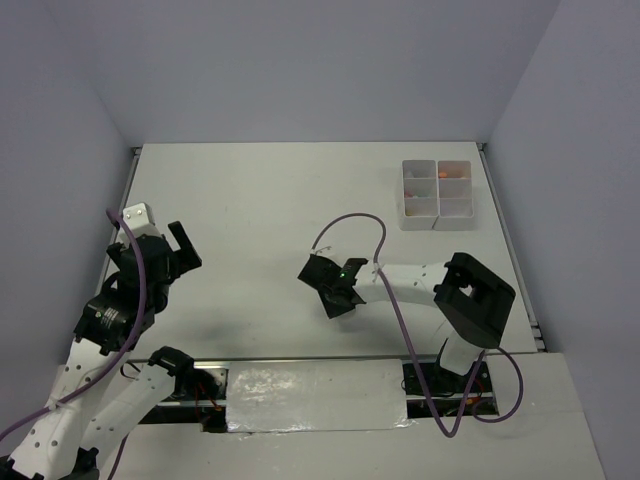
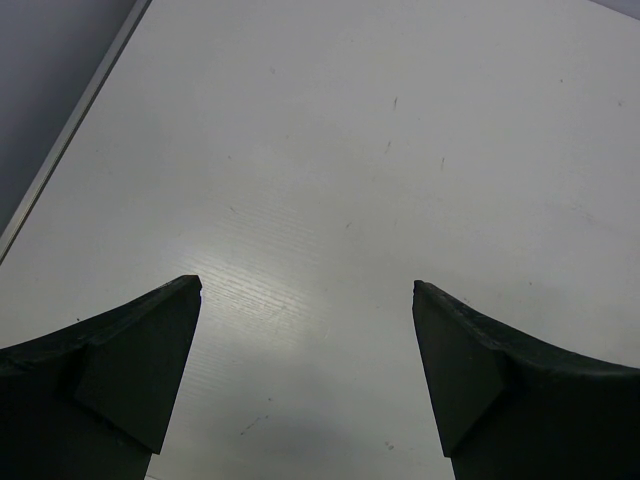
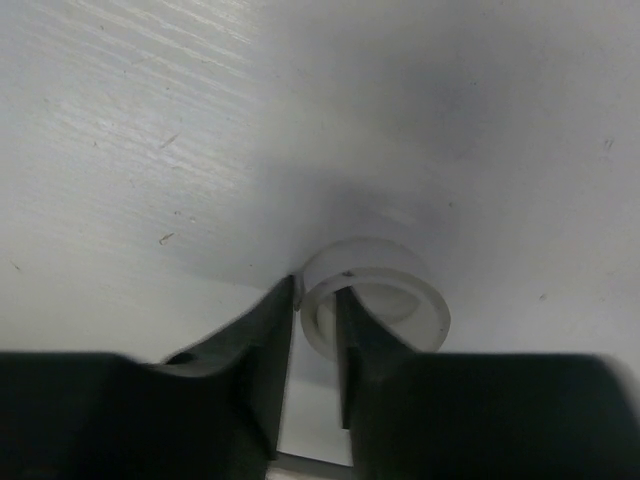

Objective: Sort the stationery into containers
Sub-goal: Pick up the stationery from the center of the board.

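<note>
The white compartment trays (image 1: 437,194) stand at the table's far right; an orange item and a pink item show in two of their compartments. My right gripper (image 1: 335,287) is low over the table's middle. In the right wrist view it (image 3: 316,300) is shut on the wall of a whitish tape ring (image 3: 385,290), one finger outside and one inside the ring. My left gripper (image 1: 178,243) is open and empty above bare table at the left; its two dark fingertips (image 2: 165,330) stand wide apart. No other stationery shows on the table.
A purple cable (image 1: 350,225) loops above the right arm. The table's left rail (image 2: 70,130) runs beside the left gripper. Grey walls close in the table at the back and sides.
</note>
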`<state>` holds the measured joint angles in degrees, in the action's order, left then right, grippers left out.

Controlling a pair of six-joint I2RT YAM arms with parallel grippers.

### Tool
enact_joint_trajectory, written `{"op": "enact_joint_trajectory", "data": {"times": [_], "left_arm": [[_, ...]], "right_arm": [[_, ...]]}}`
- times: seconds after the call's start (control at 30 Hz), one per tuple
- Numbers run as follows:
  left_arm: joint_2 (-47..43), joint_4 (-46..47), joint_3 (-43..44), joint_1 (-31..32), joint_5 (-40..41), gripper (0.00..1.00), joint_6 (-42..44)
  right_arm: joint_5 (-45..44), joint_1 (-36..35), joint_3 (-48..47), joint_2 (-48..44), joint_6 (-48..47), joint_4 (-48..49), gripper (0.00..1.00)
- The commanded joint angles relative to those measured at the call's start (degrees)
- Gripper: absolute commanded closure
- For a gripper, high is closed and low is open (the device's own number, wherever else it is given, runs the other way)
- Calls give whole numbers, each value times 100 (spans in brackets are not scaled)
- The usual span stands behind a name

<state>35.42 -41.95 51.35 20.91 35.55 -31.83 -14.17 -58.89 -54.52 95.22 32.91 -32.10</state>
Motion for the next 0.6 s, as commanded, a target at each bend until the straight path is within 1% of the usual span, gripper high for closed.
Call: {"op": "enact_joint_trajectory", "data": {"times": [0.0, 0.03, 0.1, 0.17, 0.3, 0.37, 0.43, 0.47, 0.5, 0.57], "left_arm": [[-61, 205, 50, -34, -39, 1, 19], [-61, 214, 59, -34, -39, 1, 19], [-79, 214, 50, -34, -48, 1, 28], [-79, 223, 50, -34, -57, 1, 28], [-79, 232, 42, -34, -57, 1, 37], [-79, 223, 50, -34, -66, 1, 28], [-88, 232, 41, -34, -75, 1, 37], [-105, 240, 50, -34, -83, 1, 37], [-97, 249, 42, -34, -83, 1, 37], [-114, 258, 41, -34, -101, 1, 54]], "right_arm": [[-112, -43, -173, 67, 76, 98, 83], [-112, -43, -164, 49, 76, 98, 88], [-129, -43, -147, 14, 32, 142, 92], [-147, -43, -147, -100, -12, 195, 99], [-235, 70, -208, -512, -205, 213, 100], [-305, 395, -287, -828, -355, 143, 100], [-139, 1061, -235, -1232, -556, 308, 100], [36, 1412, -173, -1399, -679, 623, 100], [394, 2173, -60, -1705, -732, 774, 100], [486, 2889, -15, -1997, -777, 1187, 100]]}}
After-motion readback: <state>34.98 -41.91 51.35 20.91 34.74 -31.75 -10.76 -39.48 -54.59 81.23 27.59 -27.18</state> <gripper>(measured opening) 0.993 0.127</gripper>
